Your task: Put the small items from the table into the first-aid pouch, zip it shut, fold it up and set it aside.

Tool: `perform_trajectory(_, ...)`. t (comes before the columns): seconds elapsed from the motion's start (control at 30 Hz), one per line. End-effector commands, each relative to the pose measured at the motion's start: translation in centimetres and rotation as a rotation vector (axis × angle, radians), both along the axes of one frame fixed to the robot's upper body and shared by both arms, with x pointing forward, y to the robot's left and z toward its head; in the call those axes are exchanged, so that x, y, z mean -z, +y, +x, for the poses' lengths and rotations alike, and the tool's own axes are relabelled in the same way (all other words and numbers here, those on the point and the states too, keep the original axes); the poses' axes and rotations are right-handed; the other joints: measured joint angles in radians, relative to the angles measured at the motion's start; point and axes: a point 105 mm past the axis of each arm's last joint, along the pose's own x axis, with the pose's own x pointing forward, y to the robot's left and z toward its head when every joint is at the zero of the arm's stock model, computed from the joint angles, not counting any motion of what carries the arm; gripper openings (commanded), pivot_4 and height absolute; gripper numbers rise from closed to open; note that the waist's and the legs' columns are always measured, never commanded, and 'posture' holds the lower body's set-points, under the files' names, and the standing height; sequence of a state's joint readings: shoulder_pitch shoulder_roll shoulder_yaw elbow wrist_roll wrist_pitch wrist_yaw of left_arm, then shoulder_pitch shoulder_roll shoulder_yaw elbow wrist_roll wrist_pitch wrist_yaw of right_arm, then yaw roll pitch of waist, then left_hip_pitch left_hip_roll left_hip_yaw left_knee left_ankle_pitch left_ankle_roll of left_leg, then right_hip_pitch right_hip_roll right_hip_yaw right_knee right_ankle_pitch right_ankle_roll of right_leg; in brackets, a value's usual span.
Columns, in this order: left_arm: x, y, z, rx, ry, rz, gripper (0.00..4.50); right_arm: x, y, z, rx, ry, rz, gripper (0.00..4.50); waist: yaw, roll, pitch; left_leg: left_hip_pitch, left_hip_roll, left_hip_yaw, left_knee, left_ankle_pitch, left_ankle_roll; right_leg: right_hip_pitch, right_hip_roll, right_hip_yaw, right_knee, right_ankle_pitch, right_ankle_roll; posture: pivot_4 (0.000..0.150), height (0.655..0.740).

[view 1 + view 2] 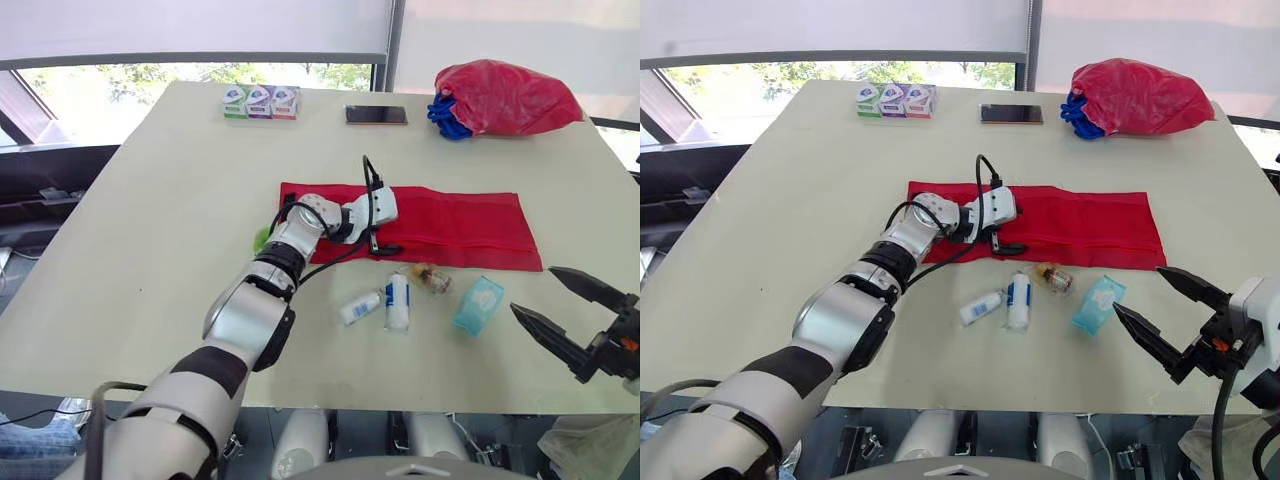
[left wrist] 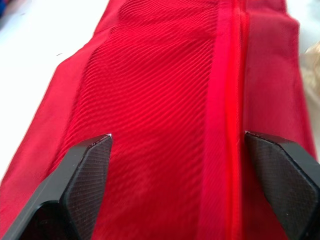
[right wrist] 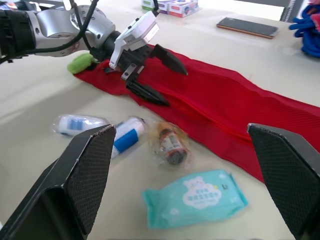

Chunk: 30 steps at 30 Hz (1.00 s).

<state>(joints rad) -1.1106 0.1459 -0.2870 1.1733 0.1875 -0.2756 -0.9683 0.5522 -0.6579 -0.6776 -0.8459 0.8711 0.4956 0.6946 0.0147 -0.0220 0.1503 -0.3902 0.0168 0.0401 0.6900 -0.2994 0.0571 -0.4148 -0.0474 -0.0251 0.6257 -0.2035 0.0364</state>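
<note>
On the table (image 1: 150, 200), the red pouch (image 1: 450, 225) lies flat under the left gripper (image 2: 177, 139), whose jaws stand apart astride the zip line. I cannot tell whether the zip is open. The right gripper (image 1: 531, 289), jaws wide, hangs just short of the wipes pack (image 1: 478, 303), with the small bottles (image 1: 398, 300) beyond it. A low pinch may catch both pouch layers and seal its mouth.

The pouch (image 1: 450, 228) is ribbed red cloth, the wipes pack (image 1: 478, 303) glossy plastic.
</note>
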Motion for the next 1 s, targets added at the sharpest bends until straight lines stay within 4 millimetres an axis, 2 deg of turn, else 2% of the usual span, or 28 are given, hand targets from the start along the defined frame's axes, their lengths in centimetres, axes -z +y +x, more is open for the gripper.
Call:
perform_trajectory(0.03, -1.8, -0.7, 0.5, 0.01, -0.081, -0.006, 4.46, -0.9, 0.3, -0.3, -0.005, -0.059, -0.017, 4.5, 0.001, 0.0, 0.0, 0.0, 0.0, 0.0, 0.0, 0.0, 0.0, 0.0, 0.0, 0.0, 0.0, 0.0, 0.0, 0.15, 0.74)
perform_trajectory(0.23, -1.9, -0.1, 0.8, -0.011, -0.084, -0.005, 4.46, -1.0, 0.5, -0.2, -0.008, -0.066, -0.015, 4.5, 0.001, 0.0, 0.0, 0.0, 0.0, 0.0, 0.0, 0.0, 0.0, 0.0, 0.0, 0.0, 0.0, 0.0, 0.0, 0.15, 0.74)
perform_trajectory(0.27, -1.8, 0.0, 0.8, -0.011, -0.082, -0.004, 4.22, -1.0, 0.5, -0.2, -0.008, -0.066, -0.016, 4.5, 0.001, 0.0, 0.0, 0.0, 0.0, 0.0, 0.0, 0.0, 0.0, 0.0, 0.0, 0.0, 0.0, 0.0, 0.0, 0.15, 0.74)
perform_trajectory(0.37, -1.6, 0.6, 0.6, -0.004, -0.033, -0.006, 3.26, -1.0, 0.6, 0.0, -0.017, -0.068, -0.018, 4.5, 0.001, 0.0, 0.0, 0.0, 0.0, 0.0, 0.0, 0.0, 0.0, 0.0, 0.0, 0.0, 0.0, 0.0, 0.0, 0.15, 0.74)
perform_trajectory(0.53, -1.4, 0.9, 0.5, -0.006, 0.002, -0.007, 0.79, -1.0, 0.8, 0.4, -0.029, -0.074, -0.015, 4.5, 0.001, 0.0, 0.0, 0.0, 0.0, 0.0, 0.0, 0.0, 0.0, 0.0, 0.0, 0.0, 0.0, 0.0, 0.0, 0.15, 0.74)
perform_trajectory(0.6, -1.4, 1.0, 0.5, -0.012, 0.002, -0.008, 0.04, -1.0, 0.8, 0.5, -0.036, -0.074, -0.013, 4.5, 0.001, 0.0, 0.0, 0.0, 0.0, 0.0, 0.0, 0.0, 0.0, 0.0, 0.0, 0.0, 0.0, 0.0, 0.0, 0.15, 0.74)
perform_trajectory(0.87, -2.0, 0.7, 0.1, 0.019, 0.035, -0.063, 0.04, -0.4, 1.8, 0.9, -0.068, -0.022, -0.009, 4.5, 0.0, 0.0, 0.0, 0.0, 0.0, 0.0, 0.0, 0.0, 0.0, 0.0, 0.0, 0.0, 0.0, 0.0, 0.0, 0.15, 0.74)
perform_trajectory(1.0, -2.2, 0.9, 0.1, 0.012, 0.054, -0.087, 0.04, 0.1, 3.8, 1.6, -0.101, -0.001, -0.001, 4.5, 0.0, 0.0, 0.0, 0.0, 0.0, 0.0, 0.0, 0.0, 0.0, 0.0, 0.0, 0.0, 0.001, 0.0, 0.0, 0.15, 0.74)
